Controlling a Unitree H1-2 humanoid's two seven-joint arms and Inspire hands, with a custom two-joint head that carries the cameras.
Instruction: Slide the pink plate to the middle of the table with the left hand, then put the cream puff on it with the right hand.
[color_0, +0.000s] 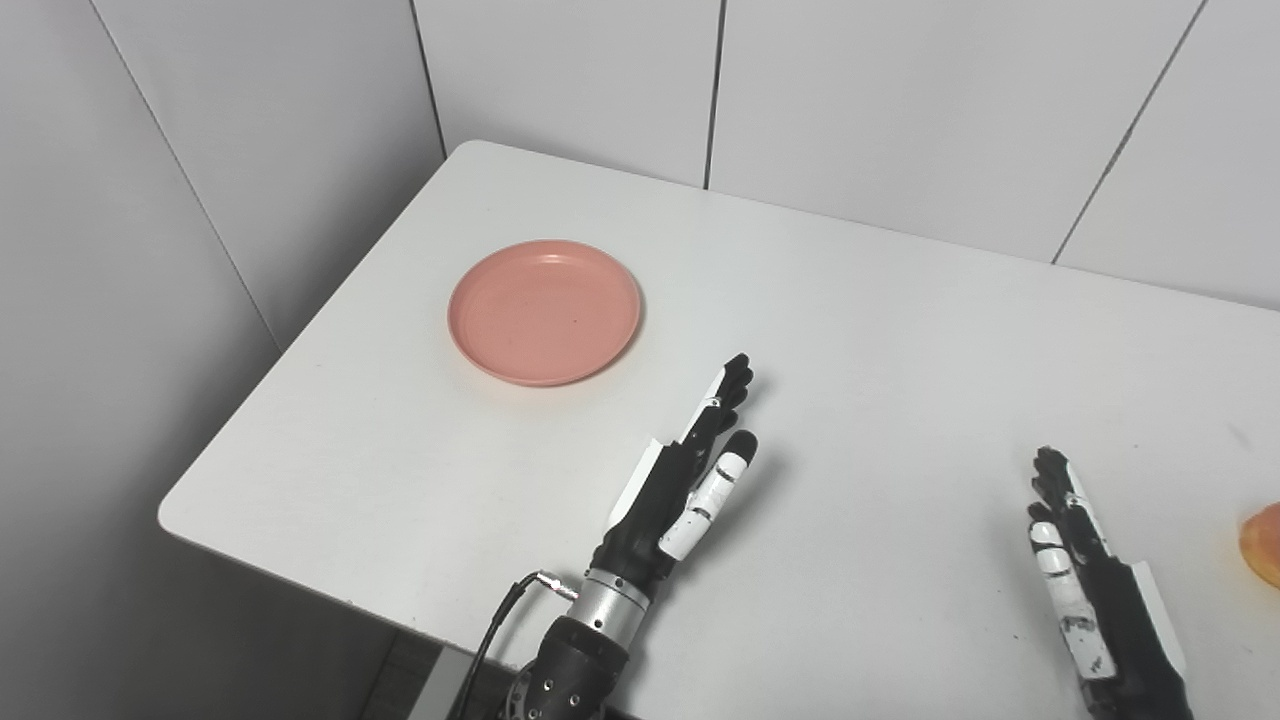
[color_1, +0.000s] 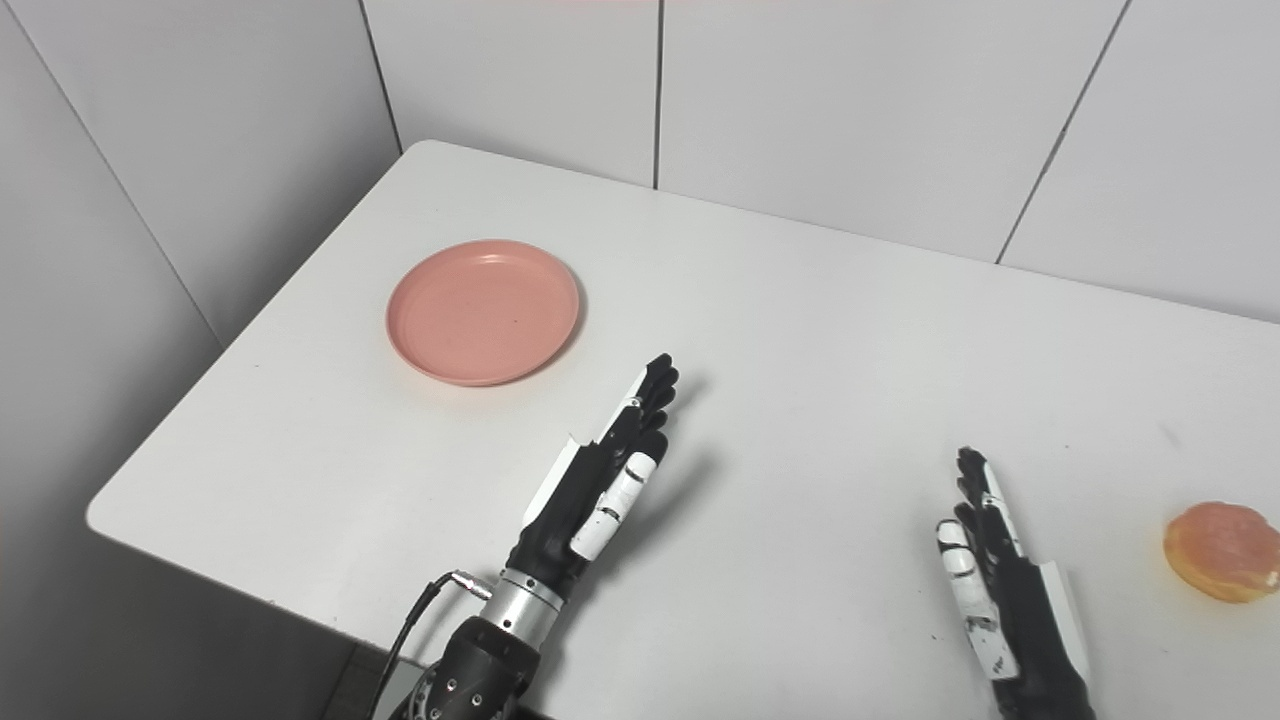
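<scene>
Left eye view crops the cream puff (color_0: 1264, 543); both hands (color_1: 600, 470) (color_1: 990, 570) extended, grasping nothing.

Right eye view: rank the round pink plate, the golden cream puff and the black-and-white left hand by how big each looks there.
1. Black-and-white left hand and round pink plate: about alike in extent; the hand is nearer the camera, so I won't rank them.
2. Golden cream puff: clearly smallest, near the right edge.

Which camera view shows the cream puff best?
The right eye view. There the whole cream puff lies in sight on the table, to the right of the right hand. In the left eye view, the picture's right edge cuts it off, so only a small part shows.
</scene>
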